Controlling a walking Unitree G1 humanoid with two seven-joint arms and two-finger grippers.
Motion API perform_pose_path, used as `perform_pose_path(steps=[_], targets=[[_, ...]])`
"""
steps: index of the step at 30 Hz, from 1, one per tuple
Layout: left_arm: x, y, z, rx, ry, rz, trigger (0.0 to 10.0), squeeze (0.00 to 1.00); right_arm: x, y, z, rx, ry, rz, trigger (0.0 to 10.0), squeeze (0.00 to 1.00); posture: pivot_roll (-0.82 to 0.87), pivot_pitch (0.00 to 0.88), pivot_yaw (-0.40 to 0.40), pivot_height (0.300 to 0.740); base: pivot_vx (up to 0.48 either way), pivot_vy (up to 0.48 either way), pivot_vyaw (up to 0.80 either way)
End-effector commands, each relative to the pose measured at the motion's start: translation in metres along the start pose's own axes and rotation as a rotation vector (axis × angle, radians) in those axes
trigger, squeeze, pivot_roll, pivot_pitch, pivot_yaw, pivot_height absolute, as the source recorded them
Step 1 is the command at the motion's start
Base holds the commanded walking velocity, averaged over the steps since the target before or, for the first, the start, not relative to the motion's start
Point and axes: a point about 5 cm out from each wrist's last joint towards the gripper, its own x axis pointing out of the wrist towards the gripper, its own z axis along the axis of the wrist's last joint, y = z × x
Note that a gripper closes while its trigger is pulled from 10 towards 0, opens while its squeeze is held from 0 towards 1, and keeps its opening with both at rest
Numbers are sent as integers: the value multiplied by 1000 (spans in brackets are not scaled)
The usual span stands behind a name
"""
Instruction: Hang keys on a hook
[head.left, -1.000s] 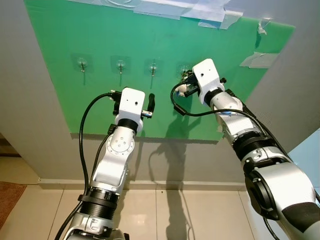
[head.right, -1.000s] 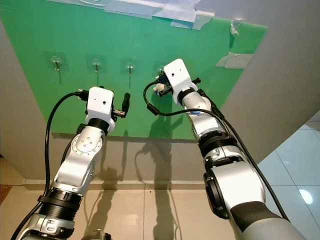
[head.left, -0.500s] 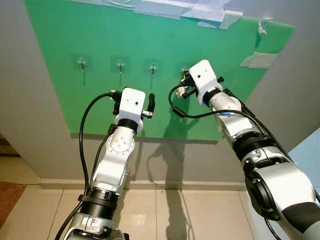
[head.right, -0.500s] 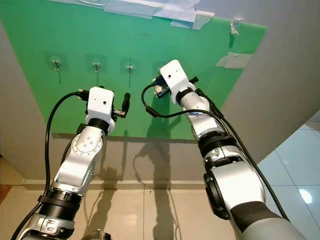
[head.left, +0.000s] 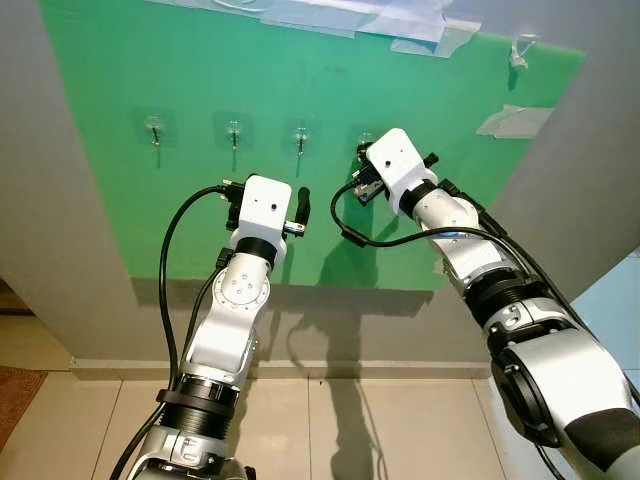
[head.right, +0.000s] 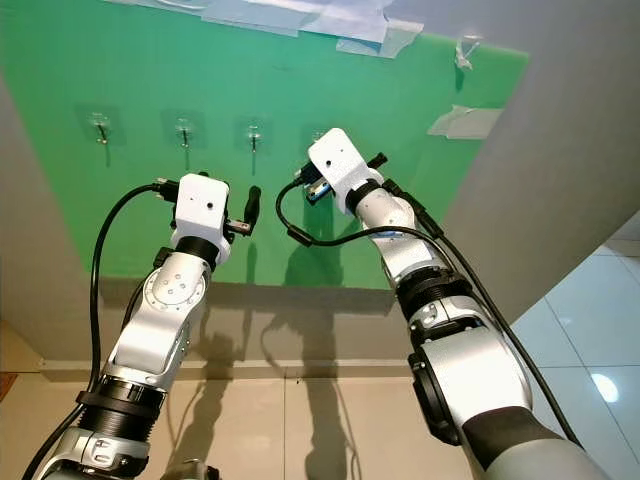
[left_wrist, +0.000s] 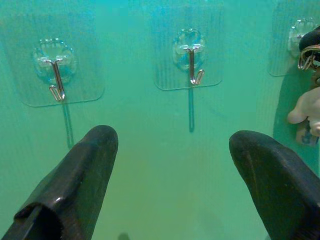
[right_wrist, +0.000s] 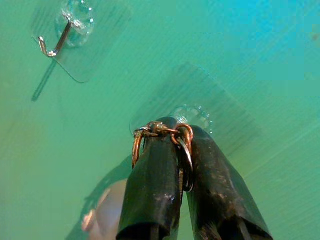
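Note:
A green board (head.left: 200, 230) on the wall carries a row of clear stick-on hooks with metal prongs. My right gripper (right_wrist: 179, 127) is shut on the key ring (right_wrist: 186, 150), pressed up to the rightmost hook (right_wrist: 197, 114); I cannot tell whether the ring is over its prong. A pale charm (right_wrist: 107, 210) dangles below the ring, also seen in the left wrist view as the charm (left_wrist: 305, 107). My left gripper (left_wrist: 173, 135) is open and holds nothing. It faces the board just below two bare hooks (left_wrist: 191, 55).
Taped paper runs along the board's top edge (head.left: 330, 15), and a tape scrap (head.left: 510, 120) sticks at its right side. Grey wall surrounds the board. Below lie pale floor tiles (head.left: 320, 420) and a brown mat (head.left: 15, 385) at the lower left.
My right gripper has moved left with the key ring, closing in on the rightmost hook. The left arm has stayed still. The camera shifted a little.

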Motion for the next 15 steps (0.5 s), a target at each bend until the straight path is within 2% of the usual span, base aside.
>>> perform_pose_path(steps=[1,12,13,15], targets=[[1,-4,6,0,-24,-11,10000,0,-1,3,2,-44,-20,31,0,0,35,0,-112,740,0,0,0],[1,-5,7,6,-25,-10,10000,0,-5,6,-9,-70,23,63,0,0,33,0,-113,740,0,0,0],[1,-5,7,7,-25,-10,10000,0,-5,6,-10,-71,31,65,2000,0,33,0,-113,740,0,0,0],[1,-5,7,7,-25,-11,10000,0,-5,6,-10,-72,37,68,2000,0,33,0,-112,740,0,0,0]])
